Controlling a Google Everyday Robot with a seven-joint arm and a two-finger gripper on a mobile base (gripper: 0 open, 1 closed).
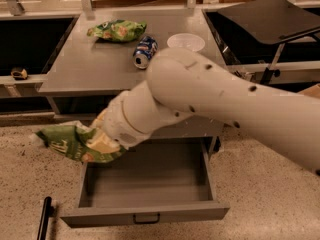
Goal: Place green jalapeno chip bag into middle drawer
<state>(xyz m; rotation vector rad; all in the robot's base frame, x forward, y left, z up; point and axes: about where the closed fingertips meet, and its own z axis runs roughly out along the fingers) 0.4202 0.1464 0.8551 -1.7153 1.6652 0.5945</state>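
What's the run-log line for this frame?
gripper: holds green jalapeno chip bag, at left side of middle drawer | drawer: open, visible floor bare | placed: not yet

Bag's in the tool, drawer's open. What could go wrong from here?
1. The tool, near the left wall of the drawer, holds the bag mostly outside it, over floor; releasing now would likely miss.
2. The bag juts sideways and may snag that wall going down.

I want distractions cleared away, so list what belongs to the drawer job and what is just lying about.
Job: green jalapeno chip bag, held in the gripper by the left side of the open middle drawer.
Lying about: lighter green bag, soda can, white bowl, on the table.
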